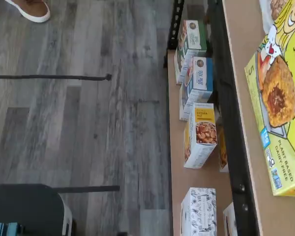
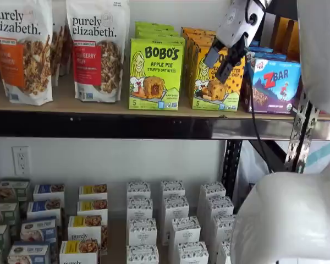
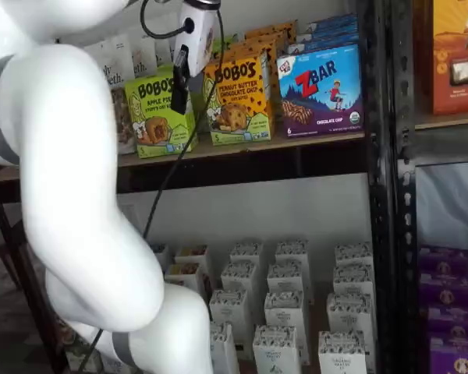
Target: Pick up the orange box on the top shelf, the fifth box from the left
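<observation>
Top shelf (image 2: 60, 104), left to right: two Purely Elizabeth bags (image 2: 93, 49), lime-green Apple Pie box (image 2: 155, 74), orange box (image 2: 212, 85), blue Zbar box (image 2: 275, 85). Orange box upright at the front edge, flanked closely by both neighbours in both shelf views. Gripper (image 2: 220, 65) poised in front of the orange box's upper face; jaws spread wide, nothing between them. Contact with carton: cannot tell. Lower shelf: rows of small white cartons (image 2: 176, 225).
</observation>
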